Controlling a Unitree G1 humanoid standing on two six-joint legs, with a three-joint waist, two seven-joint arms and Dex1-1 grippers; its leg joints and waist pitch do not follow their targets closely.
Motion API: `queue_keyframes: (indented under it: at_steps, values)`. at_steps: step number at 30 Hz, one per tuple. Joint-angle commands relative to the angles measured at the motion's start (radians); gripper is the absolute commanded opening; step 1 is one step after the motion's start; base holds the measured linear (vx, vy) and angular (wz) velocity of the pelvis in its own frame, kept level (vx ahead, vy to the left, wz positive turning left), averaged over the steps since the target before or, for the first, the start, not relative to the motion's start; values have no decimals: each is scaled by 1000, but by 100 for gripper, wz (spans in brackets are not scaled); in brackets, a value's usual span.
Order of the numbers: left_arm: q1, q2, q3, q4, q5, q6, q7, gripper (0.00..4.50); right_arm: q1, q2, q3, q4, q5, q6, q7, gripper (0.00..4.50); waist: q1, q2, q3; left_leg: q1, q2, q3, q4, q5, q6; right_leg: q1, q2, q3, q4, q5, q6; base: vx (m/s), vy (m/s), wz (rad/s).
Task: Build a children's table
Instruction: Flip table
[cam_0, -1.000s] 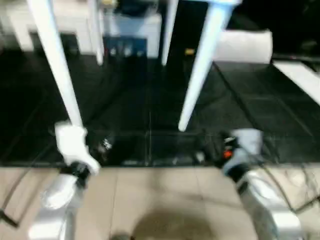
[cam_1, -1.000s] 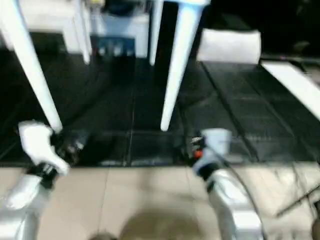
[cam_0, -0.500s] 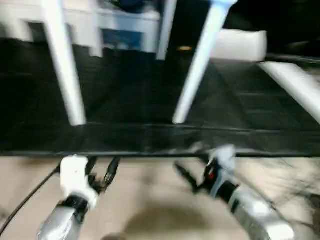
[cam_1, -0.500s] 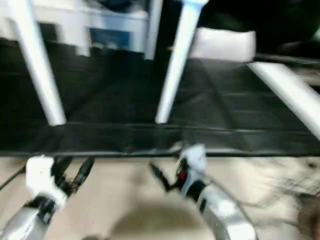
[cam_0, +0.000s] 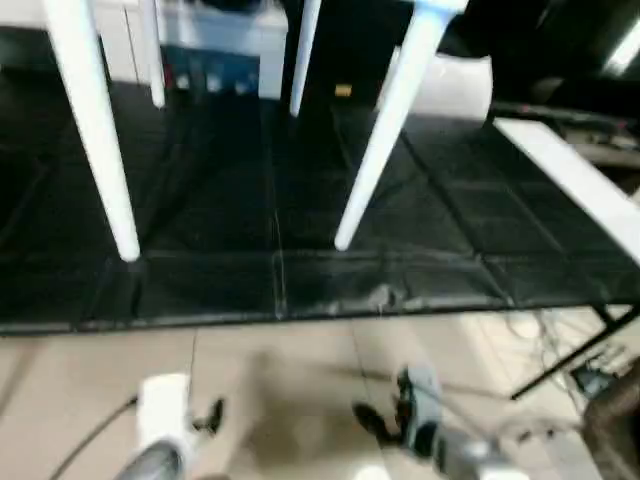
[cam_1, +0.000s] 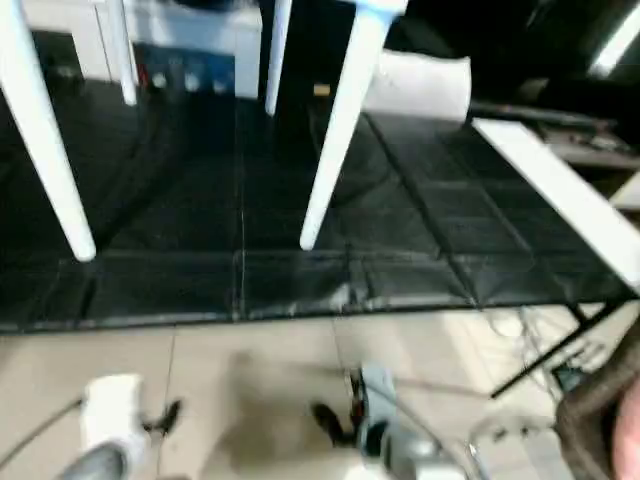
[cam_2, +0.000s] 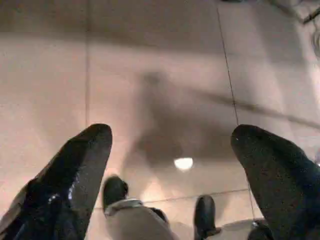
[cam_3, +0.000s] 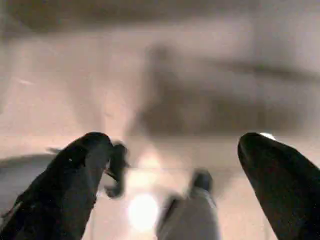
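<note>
— Where the tan floor (cam_0: 290, 360) meets it, what lies there?

— A black mat (cam_0: 230, 200), wide and creased into squares. It takes up the far part of the scene, and its near edge runs straight across in front of the robot.

— And the children's table?

— It stands upright on that mat on its white legs. The near left leg (cam_0: 95, 130) comes down to a tip just inside the mat's near edge. The near right leg (cam_0: 385, 125) slants down to a tip a little farther in, near the middle of that edge. Two far legs (cam_0: 152, 50) (cam_0: 303, 55) stand toward the mat's far edge. All four run up past the top of the head view, so I cannot tell much of the tabletop beyond a pale corner socket (cam_0: 438, 6) on the near right leg.

— Anything else on the mat?

— A long white board strip (cam_0: 570, 185) lies along its right edge, and a white bag (cam_0: 450, 85) sits near its far right corner, behind the near right leg.

— And the hands?

— Both hang low over the tan floor, on the robot's side of the mat's near edge, well apart from the table. The left gripper (cam_2: 170, 135) has its black fingers (cam_2: 85, 155) spread wide with nothing between them. The right gripper (cam_3: 175, 140) is likewise spread, its fingers (cam_3: 280, 165) far apart and bare.
</note>
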Motion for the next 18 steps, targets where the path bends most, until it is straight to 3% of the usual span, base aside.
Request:
queue_keyframes:
  at_steps: [1, 2, 3, 4, 5, 6, 8, 10, 12, 13, 14, 18]
  values:
    - [-13, -7, -28, 110, 24, -8, -9, 442, -10, -11, -31, 89, -15, -23, -72, 450, -1, 25, -39, 3, 90, -35, -111, -179, -38, 5, -93, 53, -62, 31, -211, 87, -15, -8]
    - [-18, -1, -50, 137, 45, -7, -13, 442, -14, -8, -27, 114, -20, -9, -85, 450, -4, 26, -46, 1, 87, -25, -99, -58, 13, 15, -88, 51, -48, 232, -232, 93, -15, -9]
    - [-18, 6, -71, 153, 65, 8, -18, 442, -16, -5, -19, 135, -26, 3, -88, 450, -3, 48, -45, 3, 84, -25, -99, -43, 25, 14, -88, 49, -45, 262, -236, 93, -15, -9]
    - [-19, 15, -94, 179, 87, 29, -20, 442, -18, 0, -12, 171, -32, 17, -91, 450, -9, 48, -52, 5, 82, -20, -88, -3, 65, 16, -91, 52, -41, 329, -248, 70, -16, -6]
    - [-19, 18, -94, 192, 89, 38, -15, 442, -17, 5, -15, 188, -33, 20, -96, 450, -11, 40, -59, 5, 80, -16, -82, 20, 87, 21, -90, 52, -42, 363, -254, 58, -24, -4]
    - [-29, 20, -86, 228, 87, 25, -12, 442, -23, 11, -20, 214, -37, 9, -106, 450, -9, 43, -56, 4, 84, -13, -84, 10, 114, 18, -94, 52, -41, 373, -270, 58, -24, -4]
    - [-44, 24, -76, 278, 90, 13, 6, 442, -28, 18, -25, 245, -44, -3, -120, 450, -8, 43, -48, 8, 89, -6, -89, -58, 135, 9, -94, 53, -50, 294, -291, 0, 0, 0]
    - [-60, 29, -70, 333, 96, 16, 26, 442, -35, 24, -22, 275, -58, -7, -122, 450, -2, 48, -41, 12, 98, -5, -97, -132, 122, 4, -94, 52, -56, 168, -302, 0, 0, 0]
    - [-78, 33, -69, 395, 100, 5, 34, 442, -43, 32, -20, 309, -74, -23, -130, 450, 3, 57, -30, 19, 104, -2, -110, -248, 56, -7, -90, 55, -72, -36, -290, 0, 0, 0]
    - [-84, 34, -75, 425, 103, -6, 31, 442, -47, 36, -9, 325, -88, -32, -123, 450, 3, 55, -29, 21, 105, -1, -113, -278, 36, -8, -89, 55, -76, -78, -283, 0, 0, 0]
    - [-87, 34, -79, 443, 103, -19, 26, 442, -47, 40, -1, 333, -98, -42, -118, 450, 5, 57, -22, 26, 105, -2, -118, -362, -14, -17, -92, 60, -88, -193, -258, -55, 10, 1]
    - [-87, 34, -79, 443, 103, -19, 26, 442, -47, 40, -1, 333, -98, -42, -118, 450, 3, 58, -22, 23, 104, -8, -123, -395, -40, -20, -95, 63, -93, -258, -221, -14, 3, 0]
